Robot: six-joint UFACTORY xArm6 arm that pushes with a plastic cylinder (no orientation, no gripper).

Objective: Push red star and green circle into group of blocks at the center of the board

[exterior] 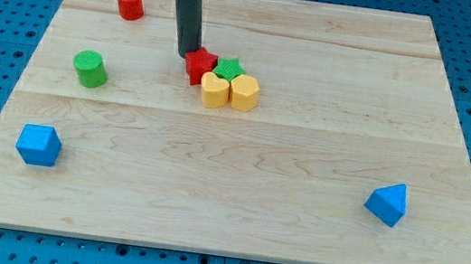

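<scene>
The red star [199, 65] sits just above the board's centre, touching a cluster made of a green star [229, 67], a yellow heart [214, 91] and a yellow hexagon [244, 91]. My tip [187, 55] rests at the red star's upper left edge, touching it. The green circle [91, 68], a short cylinder, stands apart at the view's left, well to the left of my tip and the cluster.
A red cylinder [129, 2] stands near the view's top left. A blue cube-like block [39, 144] lies at the lower left and a blue triangular block [387, 204] at the lower right. The wooden board [302, 177] lies on a blue pegboard.
</scene>
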